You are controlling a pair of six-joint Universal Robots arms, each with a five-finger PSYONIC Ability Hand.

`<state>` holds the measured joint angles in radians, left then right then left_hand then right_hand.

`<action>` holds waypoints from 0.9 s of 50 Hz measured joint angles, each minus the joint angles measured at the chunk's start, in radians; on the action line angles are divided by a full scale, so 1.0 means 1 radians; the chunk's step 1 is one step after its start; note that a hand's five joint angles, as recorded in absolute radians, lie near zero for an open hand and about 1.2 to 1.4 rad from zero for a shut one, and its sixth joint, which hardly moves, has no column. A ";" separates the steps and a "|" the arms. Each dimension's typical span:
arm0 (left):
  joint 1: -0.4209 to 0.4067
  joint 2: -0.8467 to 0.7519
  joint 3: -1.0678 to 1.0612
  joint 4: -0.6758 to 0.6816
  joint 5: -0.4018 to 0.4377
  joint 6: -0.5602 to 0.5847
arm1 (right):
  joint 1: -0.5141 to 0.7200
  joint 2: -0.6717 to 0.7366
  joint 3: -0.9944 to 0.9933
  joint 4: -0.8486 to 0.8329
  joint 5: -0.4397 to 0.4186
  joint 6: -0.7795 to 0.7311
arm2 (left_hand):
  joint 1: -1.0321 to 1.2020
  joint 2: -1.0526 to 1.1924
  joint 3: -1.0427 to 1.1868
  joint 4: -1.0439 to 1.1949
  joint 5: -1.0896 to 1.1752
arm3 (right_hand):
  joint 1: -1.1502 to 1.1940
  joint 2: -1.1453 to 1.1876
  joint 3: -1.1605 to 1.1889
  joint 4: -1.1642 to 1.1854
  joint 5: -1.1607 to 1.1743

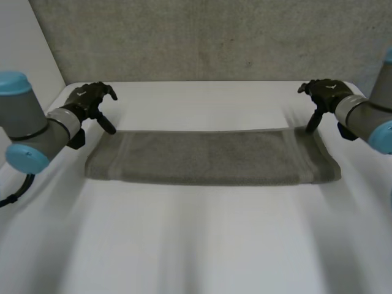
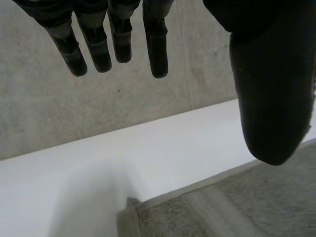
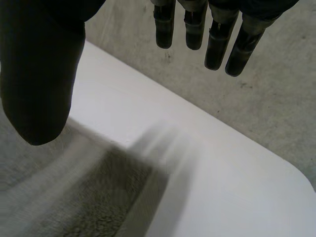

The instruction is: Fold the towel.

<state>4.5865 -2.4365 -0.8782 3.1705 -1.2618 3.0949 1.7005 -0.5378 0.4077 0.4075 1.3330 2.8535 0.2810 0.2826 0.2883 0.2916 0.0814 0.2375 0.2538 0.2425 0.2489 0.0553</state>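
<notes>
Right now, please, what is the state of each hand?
Left hand: open, fingers straight, holding nothing.
Right hand: open, fingers straight, holding nothing.

Fingers seemingly relaxed on left hand (image 1: 90, 99), right hand (image 1: 326, 93).

Towel (image 1: 208, 158): plain brownish grey pile, with paler bands running across it near each short end. Table (image 1: 196, 245): plain white, no pattern. Wall (image 1: 208, 37) behind the table: mottled grey, lightly flecked with darker specks. Left hand (image 1: 90, 98) and right hand (image 1: 324, 93): black all over; the fingers (image 2: 157, 47) look dull grey-black in the wrist views. Left arm (image 1: 37, 125) and right arm (image 1: 364, 116): grey, with light-blue caps (image 1: 13, 82).
</notes>
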 measured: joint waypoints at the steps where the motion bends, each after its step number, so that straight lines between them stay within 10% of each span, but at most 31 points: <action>1: 0.001 0.043 -0.046 0.003 0.001 0.000 | -0.005 -0.041 0.044 -0.002 -0.009 0.007 | 0.000 0.000 0.000 0.000 0.000 | 0.000 0.000 0.000 0.000 0.001; 19: -0.013 0.570 -0.770 0.311 0.008 -0.006 | -0.080 -0.630 0.892 -0.261 -0.123 -0.080 | 0.000 -0.001 -0.001 0.000 0.000 | -0.005 -0.004 -0.001 0.000 0.000; 45: 0.004 0.536 -0.900 0.462 0.006 -0.004 | -0.154 -0.397 1.142 -0.612 -0.173 -0.283 | 0.000 -0.001 -0.001 0.000 0.000 | 0.535 0.520 0.530 0.523 0.531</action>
<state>4.5904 -1.9009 -1.7787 3.6324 -1.2559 3.0910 1.5461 -0.9347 1.5496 -0.2043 1.1598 2.5707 0.2810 0.2813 0.2876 0.2916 0.0813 0.7725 0.7741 0.7722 0.7724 0.5864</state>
